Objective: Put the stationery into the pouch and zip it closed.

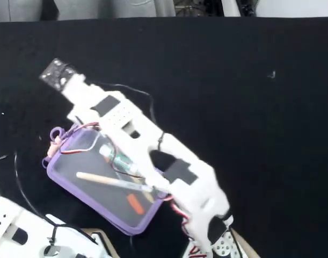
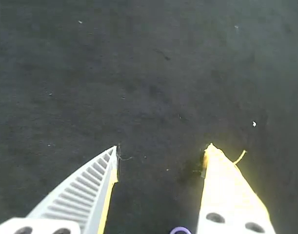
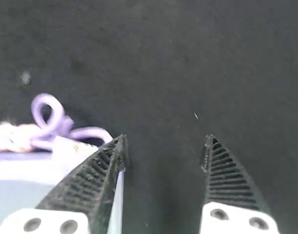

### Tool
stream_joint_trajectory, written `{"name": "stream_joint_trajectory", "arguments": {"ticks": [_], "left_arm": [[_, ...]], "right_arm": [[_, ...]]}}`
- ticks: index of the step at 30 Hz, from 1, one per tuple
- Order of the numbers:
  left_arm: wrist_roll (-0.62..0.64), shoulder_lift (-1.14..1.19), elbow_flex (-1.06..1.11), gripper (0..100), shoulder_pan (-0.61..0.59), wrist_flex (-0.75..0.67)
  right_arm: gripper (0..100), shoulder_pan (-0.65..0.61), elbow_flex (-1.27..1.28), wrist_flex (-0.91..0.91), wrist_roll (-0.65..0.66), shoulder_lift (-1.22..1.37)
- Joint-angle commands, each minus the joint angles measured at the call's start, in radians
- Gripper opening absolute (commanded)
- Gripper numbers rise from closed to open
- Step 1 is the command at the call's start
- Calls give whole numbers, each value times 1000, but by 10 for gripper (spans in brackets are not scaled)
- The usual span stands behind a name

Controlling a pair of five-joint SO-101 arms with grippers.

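The right gripper [image 3: 163, 141] is held with fingers open beside the zip cord [image 3: 51, 117] of the pouch [image 1: 107, 207], presumably to pull it closed; the left gripper [image 2: 161, 146] is opened too.

Table [image 1: 260, 118] under me: flat, matte black top, running from side to side. A few pale specks [image 1: 271, 74] on it, well apart. Light is even and soft across the whole surface.

Far edge: a narrow strip of the room behind. Grey panels [image 1: 24, 8] at one end, a dark tangle of cables [image 1: 206, 6] near the middle, a white patch [image 1: 292, 6] at the other end; can't tell what it is.

Near edge: a sliver of tan board [image 1: 249, 250].
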Motion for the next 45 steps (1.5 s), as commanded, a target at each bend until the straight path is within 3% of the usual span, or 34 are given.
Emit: {"name": "stream_joint_trajectory", "arguments": {"ticks": [1,14,21,35,43,45], "left_arm": [[2,-12,-1,278,-15,-12],[-23,-14,24,278,-28,-14],[-26,-14,27,278,-27,-12],[-26,-14,39,278,-30,-18],[-26,-14,39,278,-30,-17],[-26,-14,39,278,-30,-17]], "right_arm": [[243,-51,-245,69,-9,88],[243,-110,-1021,351,-3,644],[243,-127,-1339,497,-8,780],[243,-213,-1293,508,-8,719],[240,-166,-1194,463,0,745],[201,-140,-1171,445,0,743]]}}
